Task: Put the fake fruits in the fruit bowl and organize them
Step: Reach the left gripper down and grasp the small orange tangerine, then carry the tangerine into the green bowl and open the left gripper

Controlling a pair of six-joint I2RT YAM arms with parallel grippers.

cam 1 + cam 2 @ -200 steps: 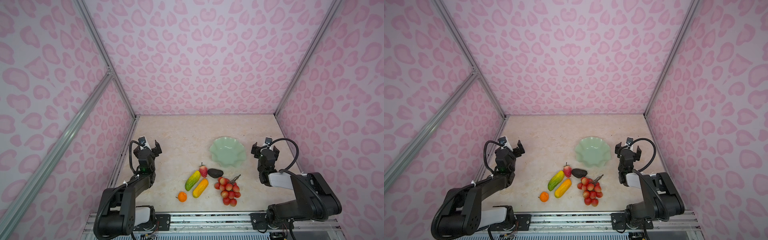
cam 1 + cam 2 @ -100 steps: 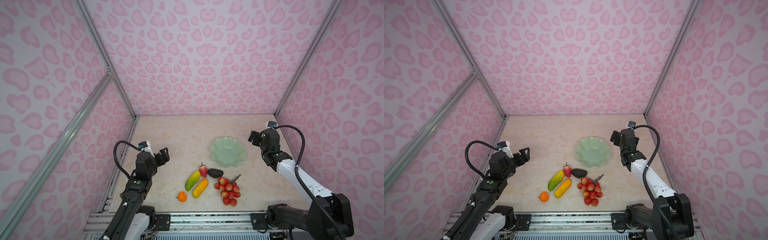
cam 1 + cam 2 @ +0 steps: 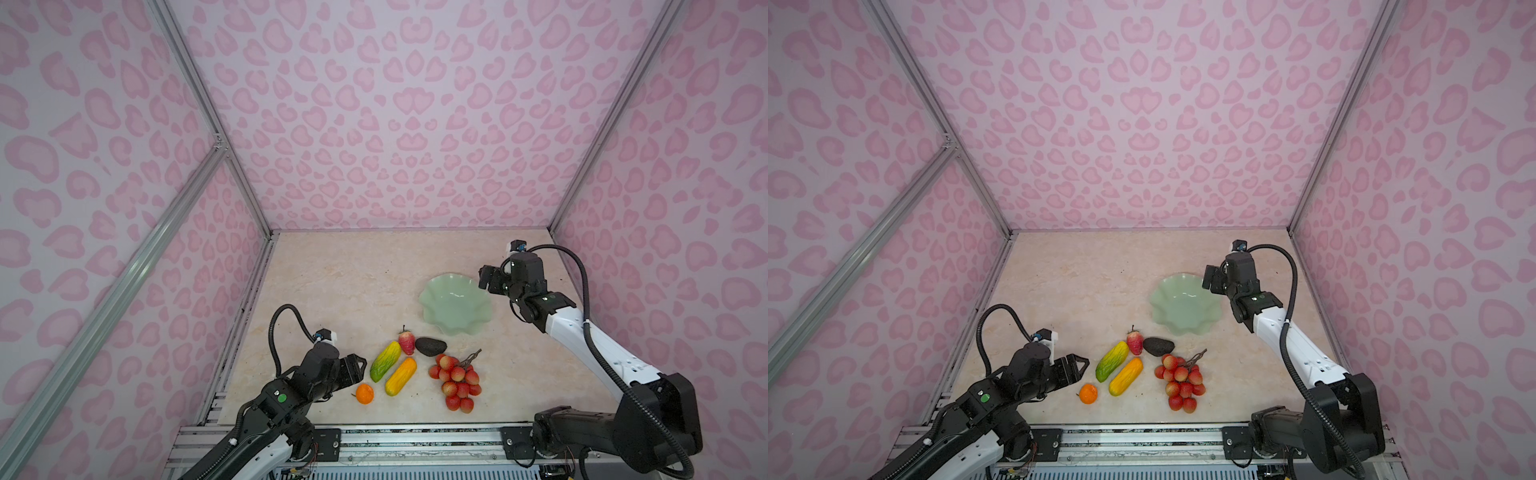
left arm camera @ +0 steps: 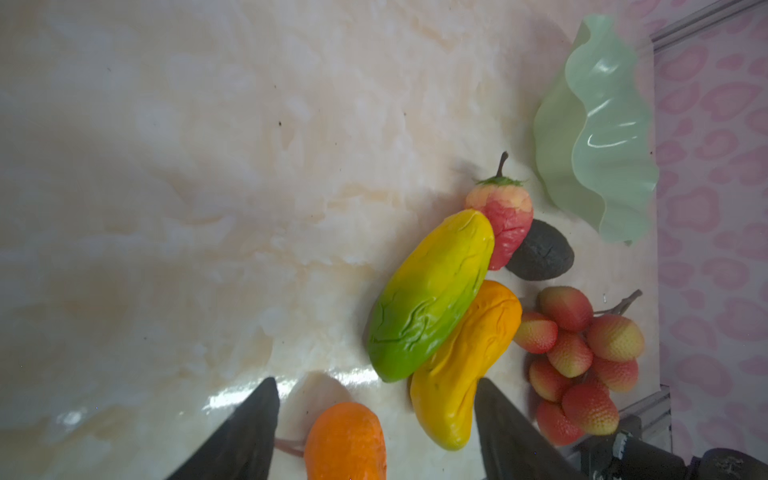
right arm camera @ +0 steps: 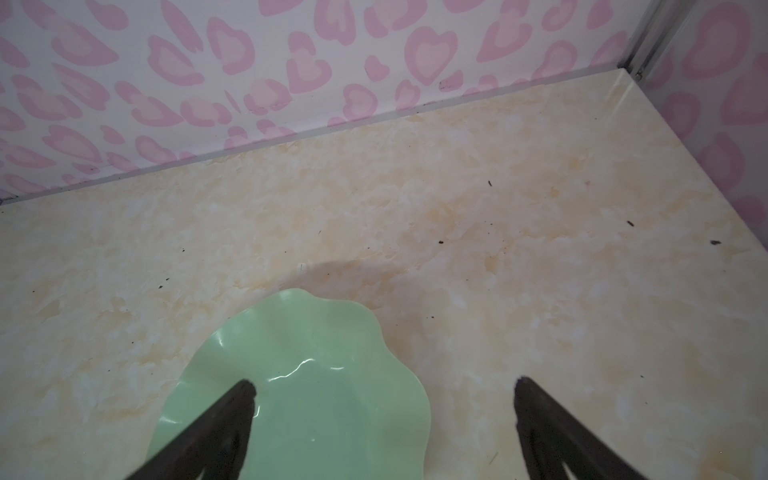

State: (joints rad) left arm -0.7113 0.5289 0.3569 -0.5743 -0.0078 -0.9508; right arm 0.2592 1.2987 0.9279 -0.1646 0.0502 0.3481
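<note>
L pincer point(image 4: 374, 381) part open, nothing gripped; orange ball point(image 4: 345, 440) sits below its fingers, clear of both. R pincer point(image 5: 384, 382) wide open, empty, above fruit bowl point(image 5: 299, 332) rim.

Left wrist view: the frame edge cuts off the orange ball point(image 4: 347, 440) and both fingers point(image 4: 249, 432) of the left gripper point(image 4: 374, 382). The yellow-green oblong point(image 4: 432, 295) covers part of the yellow-orange oblong point(image 4: 465, 370); the strawberry point(image 4: 505, 220) covers part of the avocado point(image 4: 544, 253). Right wrist view: the fruit bowl point(image 5: 324, 374) runs out of frame, with one finger point(image 5: 216, 432) of the right gripper point(image 5: 384, 382) overlapping it. There is no contact between them.
</note>
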